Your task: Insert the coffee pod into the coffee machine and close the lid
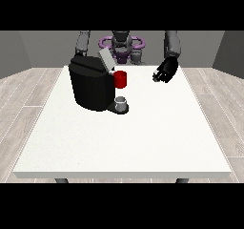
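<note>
One hand (165,71) shows plainly, at the view's right in the upper part of the frame, hanging above the far right stretch of the white table (143,142). Its black fingers look curled inward, and nothing can be seen inside them. The other arm, at the view's left, drops behind the coffee machine (90,82), so its hand is hidden. Leftward from the visible hand, well apart from it, a red thing at the machine (120,79) sits against the machine's front, just below the raised grey lid (106,59), which tilts up and back. Directly beneath the red thing, a small grey thing (122,100) stands on the dark base at the machine's foot; whether it is the coffee pod cannot be told. The black machine occupies the upper left of the tabletop.
</note>
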`<action>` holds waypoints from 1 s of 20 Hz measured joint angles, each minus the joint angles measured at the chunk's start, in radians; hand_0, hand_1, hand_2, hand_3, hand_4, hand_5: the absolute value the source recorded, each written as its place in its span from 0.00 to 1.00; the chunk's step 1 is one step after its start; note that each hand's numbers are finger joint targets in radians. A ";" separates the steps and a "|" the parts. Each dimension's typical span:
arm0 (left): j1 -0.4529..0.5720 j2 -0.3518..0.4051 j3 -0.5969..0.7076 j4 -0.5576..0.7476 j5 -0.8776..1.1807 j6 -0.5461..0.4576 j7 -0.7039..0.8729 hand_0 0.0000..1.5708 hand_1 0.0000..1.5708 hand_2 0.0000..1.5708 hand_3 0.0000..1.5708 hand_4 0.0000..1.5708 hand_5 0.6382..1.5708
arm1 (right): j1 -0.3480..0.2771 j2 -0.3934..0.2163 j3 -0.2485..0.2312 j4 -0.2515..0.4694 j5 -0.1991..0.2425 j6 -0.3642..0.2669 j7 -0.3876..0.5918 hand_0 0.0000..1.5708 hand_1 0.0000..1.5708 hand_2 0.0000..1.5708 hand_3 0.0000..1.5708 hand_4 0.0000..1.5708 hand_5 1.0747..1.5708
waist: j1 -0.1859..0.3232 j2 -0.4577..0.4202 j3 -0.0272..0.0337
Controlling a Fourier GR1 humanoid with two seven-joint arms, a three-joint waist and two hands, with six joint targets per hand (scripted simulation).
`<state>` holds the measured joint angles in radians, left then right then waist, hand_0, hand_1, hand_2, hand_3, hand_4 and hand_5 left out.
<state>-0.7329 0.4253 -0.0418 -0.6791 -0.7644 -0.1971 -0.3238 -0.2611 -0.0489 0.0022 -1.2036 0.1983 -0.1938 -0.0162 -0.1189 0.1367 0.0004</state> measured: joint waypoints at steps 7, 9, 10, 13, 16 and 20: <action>-0.099 -0.026 0.002 -0.043 0.009 -0.136 0.082 0.85 0.85 0.87 0.86 0.36 1.00 | 0.003 0.019 0.003 0.042 -0.001 0.001 -0.005 0.00 0.00 0.00 0.00 0.00 1.00 | -0.006 -0.074 0.0000; -0.117 -0.027 0.005 -0.054 0.007 -0.152 0.086 0.85 0.85 0.87 0.86 0.36 1.00 | -0.013 0.023 0.001 0.034 -0.006 0.003 0.009 0.00 0.00 0.00 0.00 0.00 1.00 | -0.010 -0.076 0.0001; -0.130 -0.031 0.007 -0.058 0.007 -0.162 0.098 0.85 0.85 0.87 0.86 0.36 1.00 | -0.015 0.024 0.002 0.031 -0.011 0.010 0.011 0.00 0.00 0.00 0.00 0.00 1.00 | -0.015 -0.082 -0.0001; -0.159 -0.056 0.009 -0.074 0.002 -0.168 0.127 0.90 0.90 0.90 0.88 0.34 1.00 | -0.016 0.028 0.005 0.025 -0.017 0.013 -0.006 0.00 0.00 0.00 0.00 0.00 1.00 | -0.030 -0.078 -0.0001; -0.197 -0.076 0.039 -0.072 0.023 -0.188 0.170 0.61 0.61 0.74 0.86 0.33 1.00 | -0.022 0.020 0.001 0.013 -0.021 0.021 -0.007 0.00 0.00 0.00 0.00 0.00 1.00 | -0.050 -0.081 -0.0002; -0.283 -0.066 0.090 -0.063 0.053 -0.227 0.230 0.76 0.76 0.79 0.80 0.31 1.00 | -0.035 0.016 -0.003 -0.004 -0.025 0.023 -0.012 0.00 0.00 0.00 0.00 0.00 1.00 | -0.083 -0.065 -0.0001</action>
<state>-1.0162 0.3595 0.0478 -0.7419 -0.7116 -0.4245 -0.0934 -0.2962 -0.0326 -0.0008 -1.2079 0.1737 -0.1713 -0.0278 -0.2014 0.0715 0.0003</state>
